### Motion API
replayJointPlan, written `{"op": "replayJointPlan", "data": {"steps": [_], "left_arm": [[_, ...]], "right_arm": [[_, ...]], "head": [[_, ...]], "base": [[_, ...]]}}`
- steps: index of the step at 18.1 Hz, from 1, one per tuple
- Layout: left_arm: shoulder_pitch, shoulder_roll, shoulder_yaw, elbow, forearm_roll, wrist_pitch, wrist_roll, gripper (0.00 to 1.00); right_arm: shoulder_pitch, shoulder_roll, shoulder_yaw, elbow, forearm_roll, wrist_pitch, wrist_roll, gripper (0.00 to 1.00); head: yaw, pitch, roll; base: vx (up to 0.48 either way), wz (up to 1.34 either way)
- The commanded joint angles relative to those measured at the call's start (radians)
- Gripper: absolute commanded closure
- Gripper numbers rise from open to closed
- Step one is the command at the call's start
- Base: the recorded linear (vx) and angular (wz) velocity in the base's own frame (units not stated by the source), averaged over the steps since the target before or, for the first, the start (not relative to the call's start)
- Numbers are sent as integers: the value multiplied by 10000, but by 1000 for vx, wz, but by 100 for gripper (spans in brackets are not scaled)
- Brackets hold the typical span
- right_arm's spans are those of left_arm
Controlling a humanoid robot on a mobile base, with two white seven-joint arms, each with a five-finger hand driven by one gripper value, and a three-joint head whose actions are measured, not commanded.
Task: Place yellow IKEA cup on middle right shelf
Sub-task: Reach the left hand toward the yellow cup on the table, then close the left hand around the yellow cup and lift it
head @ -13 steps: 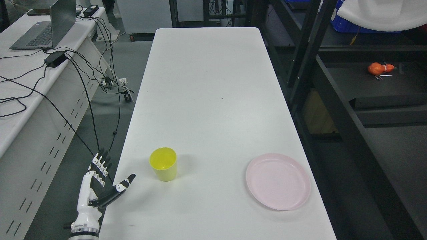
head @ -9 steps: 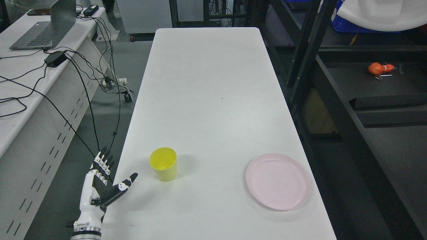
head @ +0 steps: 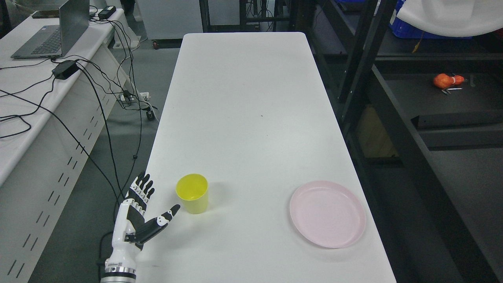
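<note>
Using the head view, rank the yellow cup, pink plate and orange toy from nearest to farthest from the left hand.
From the left hand:
1. yellow cup, just right of the thumb, on the table.
2. pink plate, near the table's right edge.
3. orange toy, far right on the dark shelf.

Smooth matt plastic yellow cup (head: pixel 192 193) and pink plate (head: pixel 327 214) on matt white table (head: pixel 243 98).
</note>
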Motion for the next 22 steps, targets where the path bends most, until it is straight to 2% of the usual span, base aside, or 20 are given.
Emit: {"op": "replayJointPlan", "data": {"steps": [1,7,14,18,22], "left_arm": [[-399,131,-882,565,288,111,-14,1],[-1243,131,-1218,1684,288,111,-14,2],[-1612,131,-1541,2376,257,96,-29,2],[-2117,131,-1769,2698,227,126,-671,2],[-2241,131,-1894,3219,196,570,-704,2]], "right_arm": [[138,-175,169,0,-245,5,-8,1],[138,-175,169,0,-245,5,-8,1],[138,-175,169,0,-245,5,-8,1],[138,-175,169,0,-245,5,-8,1],[138,-175,169,0,-245,5,-8,1]], "head": [[0,0,0],[0,0,0],[0,0,0],[0,0,0],[0,0,0]], "base": [[0,0],[0,0],[0,0],[0,0],[0,0]]}}
